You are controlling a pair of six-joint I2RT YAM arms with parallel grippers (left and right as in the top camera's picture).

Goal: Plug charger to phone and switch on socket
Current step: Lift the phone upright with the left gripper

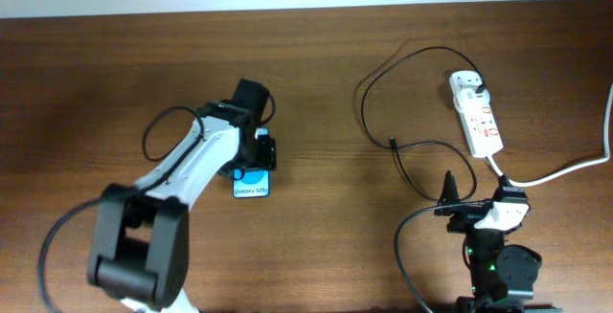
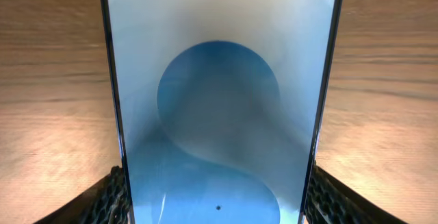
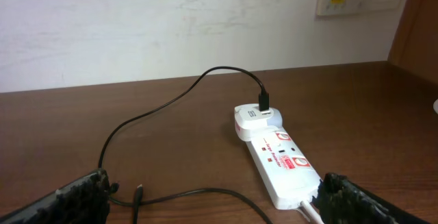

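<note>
The left jaws clamp the phone [image 2: 219,101] by its long edges (screen up), left of centre on the counter [image 1: 96,64]. The right jaws hang apart, empty. The charger [image 1: 394,145] tip lies loose near the socket [image 1: 482,122]. I'd pinch it just behind the plug, squared to the phone's port.

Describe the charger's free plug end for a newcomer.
Find the white power strip at the overhead view's right. A black cable loops from the adapter in its far end; the plug tip is that cable's loose end, on the tabletop left of the strip.
</note>
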